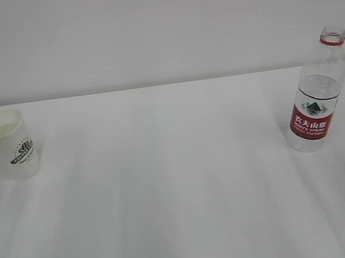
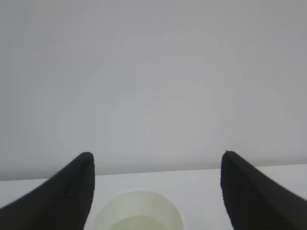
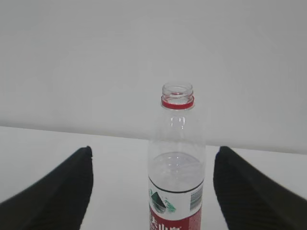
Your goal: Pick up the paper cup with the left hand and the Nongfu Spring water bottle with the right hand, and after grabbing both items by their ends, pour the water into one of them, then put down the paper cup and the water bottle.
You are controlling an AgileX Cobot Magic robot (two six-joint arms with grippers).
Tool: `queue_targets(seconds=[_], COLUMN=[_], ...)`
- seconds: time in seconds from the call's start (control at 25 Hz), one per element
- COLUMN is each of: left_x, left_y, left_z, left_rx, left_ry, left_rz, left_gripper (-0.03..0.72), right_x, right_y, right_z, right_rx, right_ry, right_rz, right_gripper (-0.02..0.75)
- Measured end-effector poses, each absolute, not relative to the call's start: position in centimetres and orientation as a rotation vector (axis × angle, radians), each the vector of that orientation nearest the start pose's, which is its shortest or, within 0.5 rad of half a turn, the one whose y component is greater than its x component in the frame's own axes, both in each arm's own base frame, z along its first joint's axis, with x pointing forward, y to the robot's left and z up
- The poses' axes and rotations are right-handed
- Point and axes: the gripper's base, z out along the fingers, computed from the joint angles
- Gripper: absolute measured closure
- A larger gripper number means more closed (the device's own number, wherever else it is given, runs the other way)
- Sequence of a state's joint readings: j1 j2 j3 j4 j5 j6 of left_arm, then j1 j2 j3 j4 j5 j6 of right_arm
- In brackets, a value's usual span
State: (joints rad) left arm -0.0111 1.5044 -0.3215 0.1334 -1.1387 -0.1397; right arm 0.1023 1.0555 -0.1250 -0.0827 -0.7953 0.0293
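Clear bottle (image 1: 316,92) upright, mouth up | paper cup (image 1: 9,144) upright | left claw (image 2: 157,165) apart | right claw (image 3: 152,158) apart

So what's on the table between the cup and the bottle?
Nothing. In the exterior view only bare white table lies between the paper cup and the water bottle.

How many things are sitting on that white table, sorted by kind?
Paper cups: 1, the paper cup, white with a green logo, at the left.
Water bottles: 1, the Nongfu Spring water bottle, clear with a red label and no cap, at the right.
Total: 2
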Motion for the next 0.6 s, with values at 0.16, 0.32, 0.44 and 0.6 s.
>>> queue_targets(seconds=[0.16,0.32,0.44,0.6], left_x=[23.7,22.7,21.9,20.4], left_y=[-1.3,-1.3,-1.2,-1.1], left_z=[21.4,23.1,24.3,25.9], left_rx=[0.046,0.055,0.058,0.059], left_ry=[1.5,1.467,1.446,1.431], left_rz=[-0.159,-0.143,-0.133,-0.117], left_gripper=[0.097,0.098,0.098,0.098], right_x=[16.8,16.6,16.0,15.2], right_y=[2.3,2.3,2.3,2.1], right_z=[22.2,23.1,23.6,24.2], right_rx=[-0.166,-0.183,-0.183,-0.181], right_ry=[1.604,1.602,1.588,1.569], right_rz=[0.099,0.088,0.083,0.075], right_gripper=[0.149,0.149,0.149,0.149])
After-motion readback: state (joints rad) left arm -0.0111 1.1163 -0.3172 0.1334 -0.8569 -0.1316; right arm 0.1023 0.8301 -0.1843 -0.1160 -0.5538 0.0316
